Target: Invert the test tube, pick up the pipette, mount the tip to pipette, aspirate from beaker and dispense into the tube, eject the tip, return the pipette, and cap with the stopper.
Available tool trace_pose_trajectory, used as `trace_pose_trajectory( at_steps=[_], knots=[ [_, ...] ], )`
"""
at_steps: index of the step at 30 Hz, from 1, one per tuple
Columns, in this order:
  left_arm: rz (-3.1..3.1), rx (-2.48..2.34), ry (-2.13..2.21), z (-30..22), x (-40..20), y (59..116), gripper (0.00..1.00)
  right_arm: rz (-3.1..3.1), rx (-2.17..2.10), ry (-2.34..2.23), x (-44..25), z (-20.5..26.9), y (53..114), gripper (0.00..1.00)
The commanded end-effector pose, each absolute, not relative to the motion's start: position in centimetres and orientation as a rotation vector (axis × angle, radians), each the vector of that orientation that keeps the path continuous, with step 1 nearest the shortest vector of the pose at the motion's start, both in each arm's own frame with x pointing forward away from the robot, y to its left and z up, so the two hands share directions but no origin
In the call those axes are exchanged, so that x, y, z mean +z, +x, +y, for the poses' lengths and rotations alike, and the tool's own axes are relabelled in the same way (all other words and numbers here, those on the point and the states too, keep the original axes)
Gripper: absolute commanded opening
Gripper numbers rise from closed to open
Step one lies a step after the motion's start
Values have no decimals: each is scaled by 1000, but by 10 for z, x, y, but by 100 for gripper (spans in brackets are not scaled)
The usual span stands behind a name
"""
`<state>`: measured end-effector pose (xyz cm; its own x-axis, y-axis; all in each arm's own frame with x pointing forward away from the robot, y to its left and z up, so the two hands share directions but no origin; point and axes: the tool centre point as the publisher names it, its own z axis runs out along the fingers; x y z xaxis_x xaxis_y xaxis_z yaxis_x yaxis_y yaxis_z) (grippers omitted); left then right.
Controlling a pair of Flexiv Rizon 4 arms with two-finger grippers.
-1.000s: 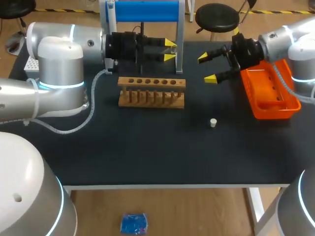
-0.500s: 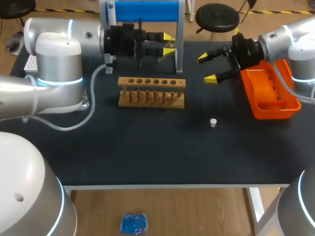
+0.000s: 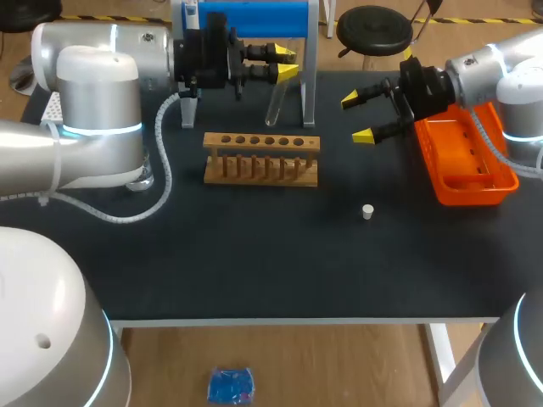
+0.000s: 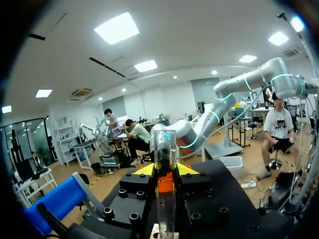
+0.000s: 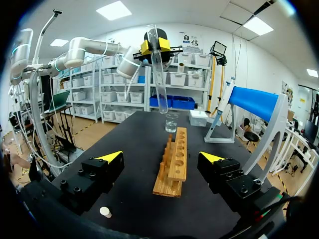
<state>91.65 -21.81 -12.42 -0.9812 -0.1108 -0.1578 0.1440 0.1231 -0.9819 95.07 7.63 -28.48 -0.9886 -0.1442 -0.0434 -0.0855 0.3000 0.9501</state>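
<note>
beaker (image 3: 143, 180) mostly behind left arm (image 3: 93, 127)

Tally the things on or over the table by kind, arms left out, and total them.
test tube: 1
wooden rack: 1
stopper: 1
beaker: 1
orange tray: 1
blue stand: 1
white box: 1
pipette: 1
Total: 8

Your widest room: worktop (image 3: 254, 263) in front of the wooden rack (image 3: 261, 158), w/ only a small stopper (image 3: 367, 212) on it. Behind the rack it's tight: blue stand (image 3: 280, 17) & the tube (image 3: 276, 103) hanging from your left claw (image 3: 287, 62). An orange tray (image 3: 472, 190) lines the right edge; right claw (image 3: 359, 117), fingers spread, hovers betw. stand & tray.
</note>
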Motion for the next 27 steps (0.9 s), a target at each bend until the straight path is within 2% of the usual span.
trace_pose_trajectory(
  at_steps=[1,14,27],
  knots=[
    [2134,-1947,-83,-223,-125,912,0,-2490,-1816,223,-285,76,951,100],
    [2098,-1983,-237,-223,-142,927,0,-2490,-1816,223,-285,76,951,100],
    [2071,-2065,-35,-217,-153,957,0,-2490,-1816,223,-285,76,951,100]
  ],
)
